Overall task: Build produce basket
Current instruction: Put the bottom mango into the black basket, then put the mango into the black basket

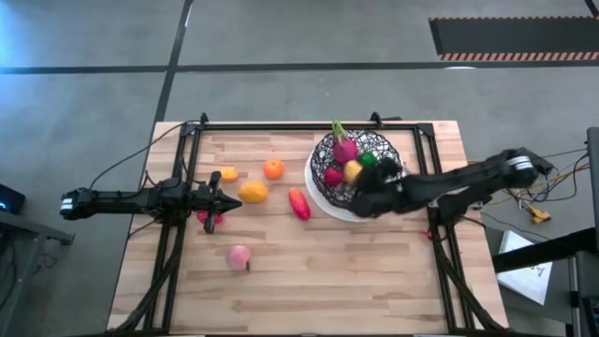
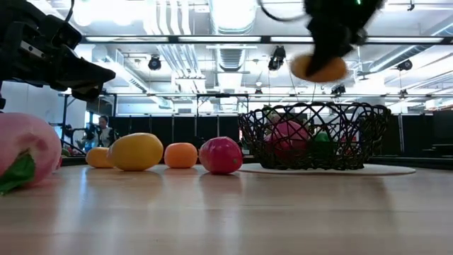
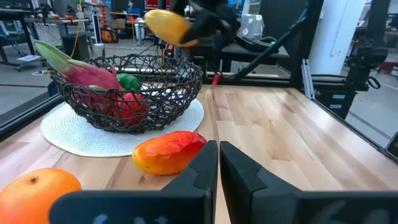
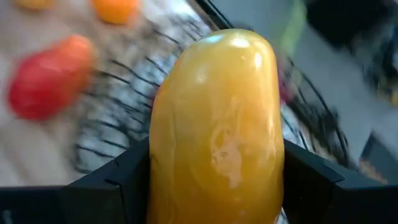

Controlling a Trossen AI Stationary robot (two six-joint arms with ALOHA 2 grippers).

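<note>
The black wire basket [image 1: 374,150] stands on its white round base [image 1: 318,192] at the table's far right. In it lie a pink dragon fruit [image 1: 344,148], a red piece [image 1: 333,175] and a green piece [image 1: 368,159]. My right gripper [image 1: 365,187] is over the basket, opening around a yellow-orange oblong piece [image 2: 320,69]. My left gripper [image 1: 225,197] is shut and empty at the table's left, beside a yellow mango-like piece [image 1: 253,192]. A small orange piece [image 1: 227,174], an orange [image 1: 272,168], a red piece [image 1: 299,203] and a pale pink piece [image 1: 239,256] lie on the table. My right gripper has the yellow-orange piece between its two fingers, one on each of its long sides [image 4: 163,168]. The fingers [image 4: 118,180] come from above, and the piece hangs below them. It is lifted clear, above the basket's rim [image 2: 315,106].
Black frame rails [image 1: 187,178] run along the table's left, far and right sides. Bare wood [image 1: 356,271] lies in the near half of the table. In the low view a person [image 2: 105,131] shows in the room far behind the table.
</note>
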